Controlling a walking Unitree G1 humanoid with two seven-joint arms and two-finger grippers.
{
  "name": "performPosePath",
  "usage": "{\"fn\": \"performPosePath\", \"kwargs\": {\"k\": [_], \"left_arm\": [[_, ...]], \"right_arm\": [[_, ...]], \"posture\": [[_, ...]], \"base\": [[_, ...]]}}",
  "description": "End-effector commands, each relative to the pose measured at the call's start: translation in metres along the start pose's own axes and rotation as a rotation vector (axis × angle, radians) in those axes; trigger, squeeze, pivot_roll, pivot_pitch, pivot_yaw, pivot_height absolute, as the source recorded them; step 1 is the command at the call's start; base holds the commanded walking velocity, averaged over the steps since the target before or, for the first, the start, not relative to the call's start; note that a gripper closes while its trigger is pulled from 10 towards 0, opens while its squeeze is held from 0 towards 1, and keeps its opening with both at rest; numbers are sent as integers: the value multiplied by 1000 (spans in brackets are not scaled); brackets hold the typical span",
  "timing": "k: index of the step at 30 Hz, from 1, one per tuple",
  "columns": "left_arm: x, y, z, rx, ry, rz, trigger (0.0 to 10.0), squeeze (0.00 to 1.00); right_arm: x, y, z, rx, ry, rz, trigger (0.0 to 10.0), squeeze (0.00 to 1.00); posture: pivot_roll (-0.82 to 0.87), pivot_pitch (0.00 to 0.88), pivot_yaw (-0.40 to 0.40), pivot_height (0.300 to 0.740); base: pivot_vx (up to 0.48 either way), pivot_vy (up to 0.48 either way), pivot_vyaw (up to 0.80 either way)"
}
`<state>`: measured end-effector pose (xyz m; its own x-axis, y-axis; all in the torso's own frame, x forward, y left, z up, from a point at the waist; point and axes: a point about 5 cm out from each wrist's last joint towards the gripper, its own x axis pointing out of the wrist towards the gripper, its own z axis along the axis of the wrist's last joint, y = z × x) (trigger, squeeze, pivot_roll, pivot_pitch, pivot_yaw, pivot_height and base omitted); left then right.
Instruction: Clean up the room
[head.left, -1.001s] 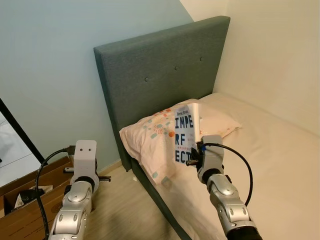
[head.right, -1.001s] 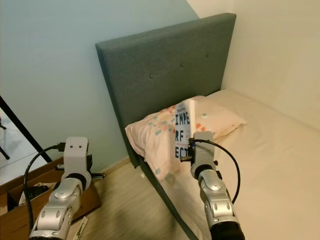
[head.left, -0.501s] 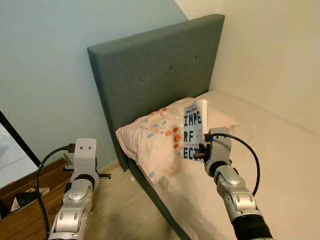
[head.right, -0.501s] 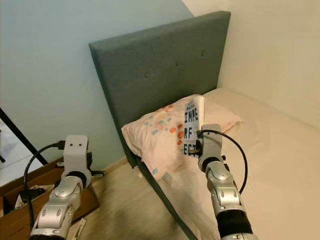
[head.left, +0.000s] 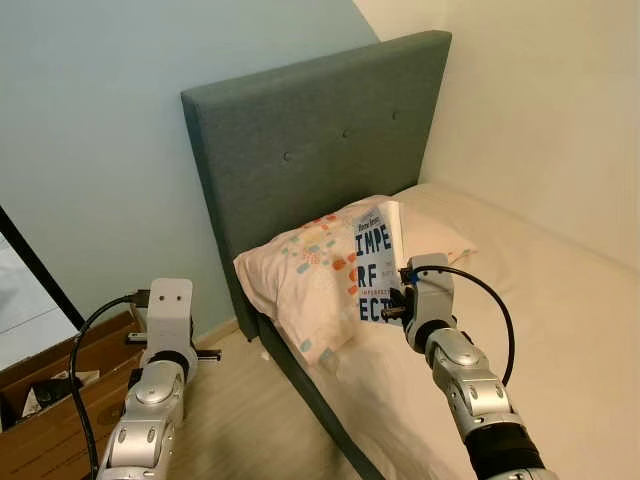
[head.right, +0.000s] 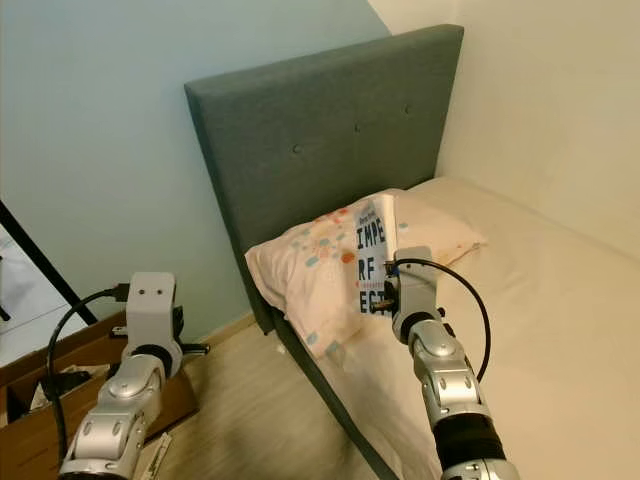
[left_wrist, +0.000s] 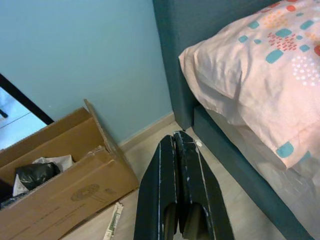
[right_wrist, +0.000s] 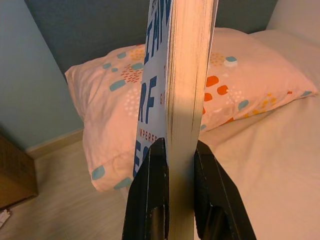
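Behind the book (head.left: 374, 263), pincer (right_wrist: 179, 150) half-hidden.

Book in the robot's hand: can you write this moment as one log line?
right end effector: shut on book, upright | over bed, by pillow | left end effector: shut, idle, near cardboard box

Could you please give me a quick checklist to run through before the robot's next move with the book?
1. Right gripper shut on book: ok.
2. Book held upright, not slipping: ok.
3. Left gripper shut and empty: ok.
4. Pillow lies apart from book: cannot tell.
5. Box beside bed has room for the book: cannot tell.
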<state>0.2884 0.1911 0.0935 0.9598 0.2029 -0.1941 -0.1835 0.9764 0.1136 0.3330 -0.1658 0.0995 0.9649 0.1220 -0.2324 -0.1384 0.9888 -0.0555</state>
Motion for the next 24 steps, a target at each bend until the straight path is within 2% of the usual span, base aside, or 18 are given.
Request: {"fn": "performPosePath", "kwargs": {"k": [1,6,16,24], "left_arm": [[-1,1,-5,10,14,8,10000,0],[0,-1,-4,9,13,5,10000,0],[1,-5,-2,-8,4,10,10000,0],[2,-1,-3,2,4,35,10000,0]], "right_arm": [[2,0,4,-8,-11,4,10000,0],[2,-2,4,-11,-10,2,10000,0],[3,-2,9,-37,-22,3,10000,0],[0,0,8,-54,-32,12,10000,0]], "posture": [[-45,43,14,635],[-50,46,4,620],[-69,62,-7,620],[-72,70,-4,620]], "base": [[0,0,0],[0,0,0],[0,0,0],[0,0,0]]}}
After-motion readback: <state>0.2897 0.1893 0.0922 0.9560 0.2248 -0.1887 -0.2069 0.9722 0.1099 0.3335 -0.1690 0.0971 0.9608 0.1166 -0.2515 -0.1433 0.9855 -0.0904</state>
